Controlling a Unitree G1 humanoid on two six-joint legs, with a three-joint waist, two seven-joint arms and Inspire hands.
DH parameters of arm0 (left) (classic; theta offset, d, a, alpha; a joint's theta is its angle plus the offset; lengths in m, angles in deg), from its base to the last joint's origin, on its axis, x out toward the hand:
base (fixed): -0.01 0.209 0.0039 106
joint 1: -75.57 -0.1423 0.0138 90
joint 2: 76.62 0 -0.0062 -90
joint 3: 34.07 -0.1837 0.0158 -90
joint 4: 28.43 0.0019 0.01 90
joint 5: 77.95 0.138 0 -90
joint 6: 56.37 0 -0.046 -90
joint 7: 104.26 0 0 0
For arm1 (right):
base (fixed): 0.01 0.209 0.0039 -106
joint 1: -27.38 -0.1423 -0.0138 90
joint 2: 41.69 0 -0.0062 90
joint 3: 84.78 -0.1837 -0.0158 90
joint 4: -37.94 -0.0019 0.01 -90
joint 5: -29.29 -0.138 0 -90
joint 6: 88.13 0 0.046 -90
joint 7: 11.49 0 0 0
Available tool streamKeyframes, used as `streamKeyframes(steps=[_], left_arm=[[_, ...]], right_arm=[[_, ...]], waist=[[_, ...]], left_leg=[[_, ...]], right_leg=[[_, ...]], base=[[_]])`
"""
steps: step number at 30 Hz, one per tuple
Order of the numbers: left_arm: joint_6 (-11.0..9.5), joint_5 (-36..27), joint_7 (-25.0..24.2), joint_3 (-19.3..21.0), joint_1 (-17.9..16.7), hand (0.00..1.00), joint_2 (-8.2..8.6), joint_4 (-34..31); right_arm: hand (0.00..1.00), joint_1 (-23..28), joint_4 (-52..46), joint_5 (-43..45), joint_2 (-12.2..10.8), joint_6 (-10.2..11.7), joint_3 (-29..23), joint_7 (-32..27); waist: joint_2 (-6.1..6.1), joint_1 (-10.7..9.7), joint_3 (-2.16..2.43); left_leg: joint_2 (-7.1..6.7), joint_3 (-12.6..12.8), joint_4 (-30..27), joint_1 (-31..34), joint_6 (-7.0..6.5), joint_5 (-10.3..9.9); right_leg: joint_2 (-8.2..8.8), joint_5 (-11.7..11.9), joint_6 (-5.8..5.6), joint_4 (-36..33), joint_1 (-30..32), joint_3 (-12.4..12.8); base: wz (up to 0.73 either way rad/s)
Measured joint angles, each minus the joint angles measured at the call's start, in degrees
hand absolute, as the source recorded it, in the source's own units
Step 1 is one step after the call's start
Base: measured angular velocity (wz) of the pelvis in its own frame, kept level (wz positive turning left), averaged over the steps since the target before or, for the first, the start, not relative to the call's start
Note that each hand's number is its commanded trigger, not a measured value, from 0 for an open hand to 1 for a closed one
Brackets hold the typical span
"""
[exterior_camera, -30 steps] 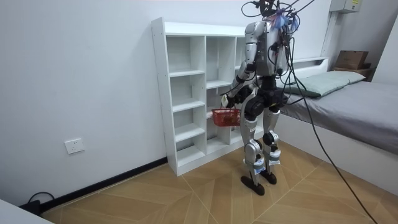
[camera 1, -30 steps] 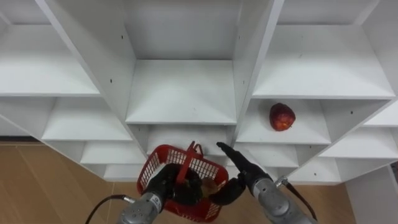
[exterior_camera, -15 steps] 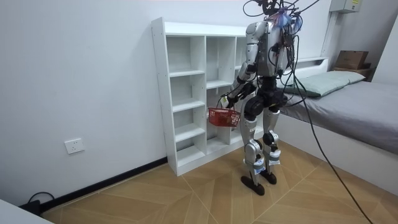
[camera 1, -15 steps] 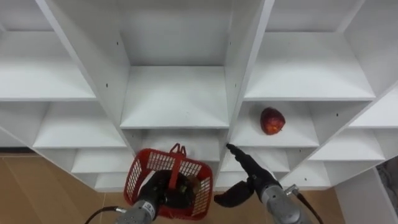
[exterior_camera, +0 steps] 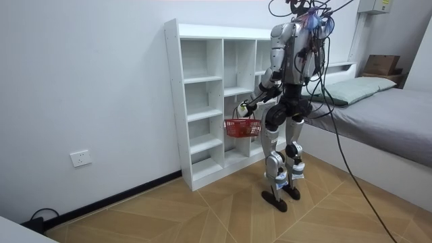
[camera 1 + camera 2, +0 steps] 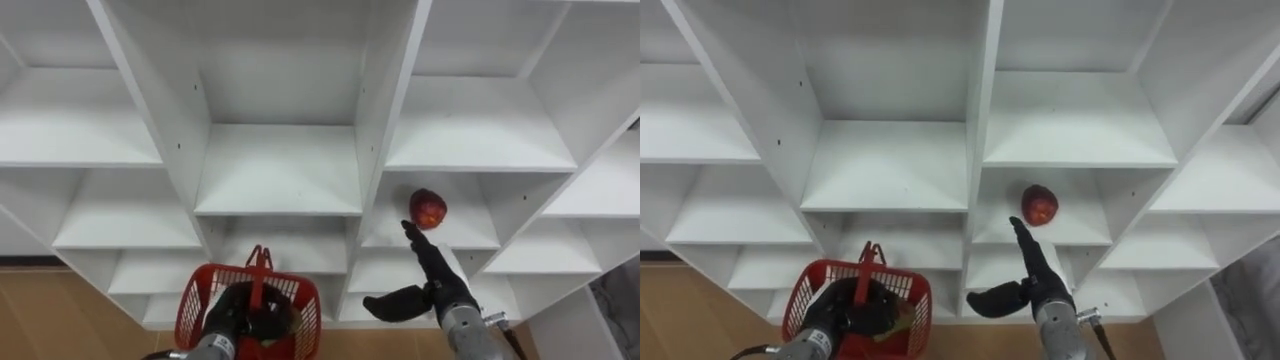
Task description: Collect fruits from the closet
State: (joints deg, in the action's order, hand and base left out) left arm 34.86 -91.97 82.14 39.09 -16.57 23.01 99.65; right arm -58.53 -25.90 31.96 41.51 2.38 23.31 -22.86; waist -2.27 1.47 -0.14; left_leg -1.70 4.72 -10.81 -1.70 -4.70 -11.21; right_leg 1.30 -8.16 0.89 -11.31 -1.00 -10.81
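Low on the left, over the wooden floor (image 6: 60, 300): red basket (image 6: 192, 305), gripped by its upright handle (image 6: 259, 265) in the left hand (image 6: 232, 318), fingers curled tight round it. Down inside the basket, a yellowish thing (image 6: 902, 318), too hidden to name.

Straight ahead on the far side: white closet (image 6: 278, 170), rows of open compartments. Right of the middle column, past the upright divider (image 6: 385, 120): red apple (image 6: 428, 208), sitting on its shelf. Just below it and nearer: right hand (image 6: 435, 285), fingers stretched straight toward the apple, thumb splayed left, holding nothing. Fingers reaching over the shelf's front edge, one fingertip (image 6: 407, 228) just beside the fruit. Touching or not, impossible to call.

Over in the room view: standing upright, facing the closet, basket hanging in front. Wall socket (image 5: 79, 158) far off on the room view's left, bed (image 5: 385, 115) behind on the room view's right.

Against half a second back: right hand much closer in, then short of the shelf edge, now up at the apple. Wider gap between basket and right hand. Apple unmoved on its shelf.
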Motion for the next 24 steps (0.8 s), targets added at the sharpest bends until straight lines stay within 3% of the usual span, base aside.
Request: streamKeyframes(steps=[14, 24], left_arm=[[0.14, 0.02, 0.87, 2.63, -1.16, 1.0, -0.17, -1.01], [1.32, 0.06, 0.77, 5.55, -5.72, 1.0, -1.75, -4.07]], right_arm=[[0.0, 2.99, -6.89, -2.8, 0.39, 0.23, -1.99, -4.45], [0.0, 2.93, -6.99, -6.72, 0.67, 0.17, -5.06, -9.98]], waist=[[-1.43, 0.15, -0.31], [-2.11, 0.23, -0.57]], left_leg=[[-0.01, -0.36, 0.22, -0.95, 0.05, -0.07], [-0.02, -0.89, 0.13, -1.56, 0.08, -0.09]], right_leg=[[-0.06, 0.0, 0.0, 0.68, -1.37, -0.39], [-0.05, 0.0, -0.01, 0.76, -2.1, -0.69]], base=[[0.01], [0.03]])
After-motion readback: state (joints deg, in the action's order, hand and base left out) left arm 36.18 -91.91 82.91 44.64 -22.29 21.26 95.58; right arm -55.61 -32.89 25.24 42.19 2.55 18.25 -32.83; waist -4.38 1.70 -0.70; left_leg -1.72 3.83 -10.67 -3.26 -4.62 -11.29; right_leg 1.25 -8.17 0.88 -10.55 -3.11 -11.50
